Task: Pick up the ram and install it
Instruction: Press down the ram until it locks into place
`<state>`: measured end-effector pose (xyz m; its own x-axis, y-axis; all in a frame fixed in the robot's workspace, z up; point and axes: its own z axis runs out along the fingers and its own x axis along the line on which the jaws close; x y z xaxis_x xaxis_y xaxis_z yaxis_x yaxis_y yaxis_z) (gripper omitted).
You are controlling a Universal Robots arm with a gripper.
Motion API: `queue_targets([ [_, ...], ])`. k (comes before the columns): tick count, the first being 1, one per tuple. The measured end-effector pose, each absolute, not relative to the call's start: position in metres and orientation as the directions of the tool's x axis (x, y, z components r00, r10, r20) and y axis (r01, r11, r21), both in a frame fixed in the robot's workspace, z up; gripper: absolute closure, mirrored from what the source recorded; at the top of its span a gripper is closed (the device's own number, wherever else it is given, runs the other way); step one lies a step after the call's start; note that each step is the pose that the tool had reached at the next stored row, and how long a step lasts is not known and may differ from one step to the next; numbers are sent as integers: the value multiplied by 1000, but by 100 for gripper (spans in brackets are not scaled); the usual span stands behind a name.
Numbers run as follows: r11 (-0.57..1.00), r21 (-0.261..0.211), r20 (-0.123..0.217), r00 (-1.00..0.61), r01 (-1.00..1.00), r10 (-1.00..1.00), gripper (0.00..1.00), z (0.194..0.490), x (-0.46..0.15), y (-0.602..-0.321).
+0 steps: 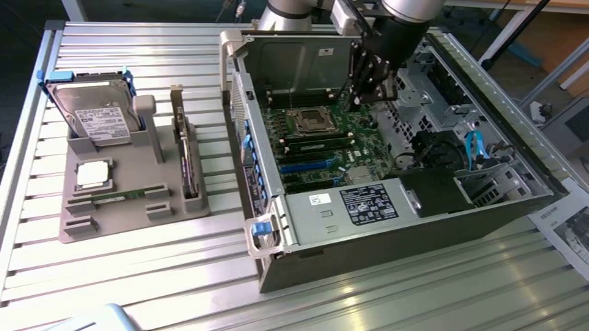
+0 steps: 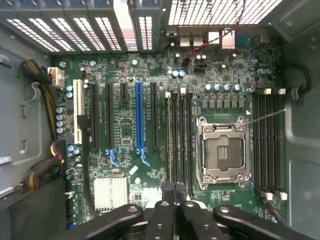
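The gripper (image 1: pixel 368 96) hangs over the open computer case (image 1: pixel 387 234), well above the motherboard (image 1: pixel 322 148), with its fingers pressed together. In the wrist view the dark fingertips (image 2: pixel 169 192) meet in a narrow seam. Whether a thin stick is pinched in that seam cannot be told.

Directly past the fingertips in the wrist view runs a bank of long, dark memory slots (image 2: pixel 179 135). The gripper (image 2: pixel 175 192) lines up with the near end of this bank. Just beside the bank sits the empty processor socket (image 2: pixel 222 152) in its silver frame, and beyond the socket lies a second bank of memory slots (image 2: pixel 267 145). On the other side of the first bank stand the expansion slots, among them a long blue slot (image 2: pixel 139 117), with a ribbed silver heat sink (image 2: pixel 111 192) near them.

One ram (image 1: pixel 115 198) is plainly visible, well apart from the gripper. It lies flat in a groove of the grey holder (image 1: pixel 138 158), which sits outside the case on the slatted table (image 1: pixel 138 276), toward the exterior view's left. A square silver processor chip (image 1: pixel 92 174) lies just beside it in the same holder. A hard drive (image 1: pixel 92 114) stands upright at the holder's far end. A dark expansion card (image 1: pixel 189 162) stands on edge along the holder's side nearest the case.
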<state>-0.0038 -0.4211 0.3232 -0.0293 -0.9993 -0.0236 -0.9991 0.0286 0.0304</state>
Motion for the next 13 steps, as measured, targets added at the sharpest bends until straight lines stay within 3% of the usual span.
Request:
queue_targets([
  [13, 29, 30, -5, -29, -999, -1000, 90, 362, -4, -421],
])
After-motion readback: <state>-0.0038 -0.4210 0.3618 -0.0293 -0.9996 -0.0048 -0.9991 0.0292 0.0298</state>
